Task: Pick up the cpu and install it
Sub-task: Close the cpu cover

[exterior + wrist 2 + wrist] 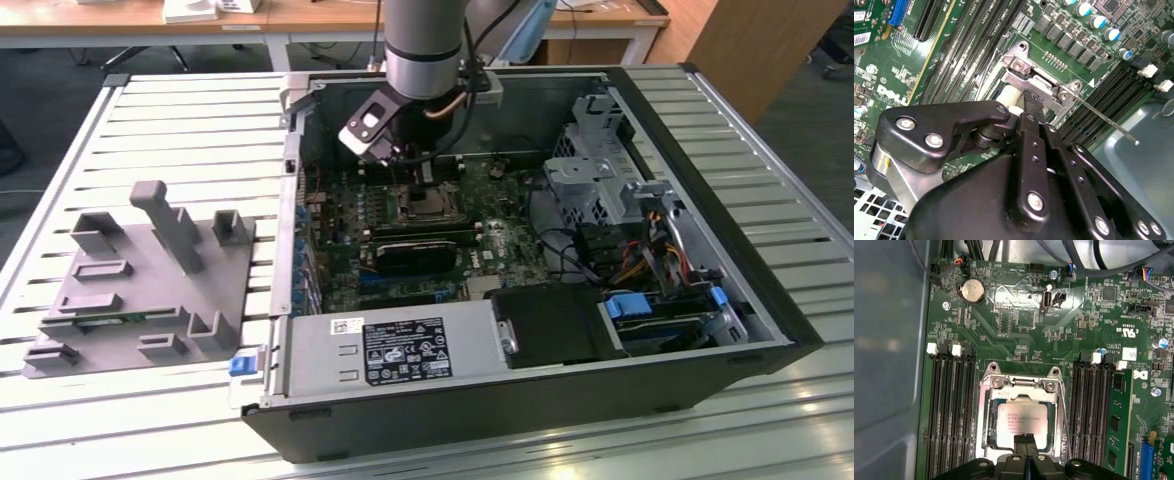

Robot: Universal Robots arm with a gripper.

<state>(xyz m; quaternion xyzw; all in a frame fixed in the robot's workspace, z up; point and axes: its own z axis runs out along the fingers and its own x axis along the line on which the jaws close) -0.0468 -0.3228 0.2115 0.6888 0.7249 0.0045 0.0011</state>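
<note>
- The grey cylindrical robot arm [420, 50] stands almost upright over the open black computer case [534, 410]. Its wrist points straight down into the case.
- The black claw [423, 188] hangs at the arm's lower end, low over the green motherboard [1019, 325].
- In the first wrist view the claw [1026, 438] has its two slim fingertips [1021, 439] drawn together, with no more than a hairline between them. Nothing shows pinched between them.
- The small flat square cpu with a silvery metal top [1021, 421] lies flat directly under the claw, inside the silvery metal socket frame [1021, 384].
- The fingertips sit over the cpu's nearer edge. Whether they press on it or hover just above it cannot be told.
- In the second wrist view one dark finger [1032, 102] reaches down into the socket frame, and a thin metal lever rod [1106, 122] slants out just beside it.
- Long black memory slots [951, 405] run along both flanks of the socket, near the claw on either side.
- A grey moulded plastic tray with upright blocks [134, 290] rests on the pale slatted bench [187, 130]. It is outside the case and well apart from the claw, towards the exterior view's left.
</note>
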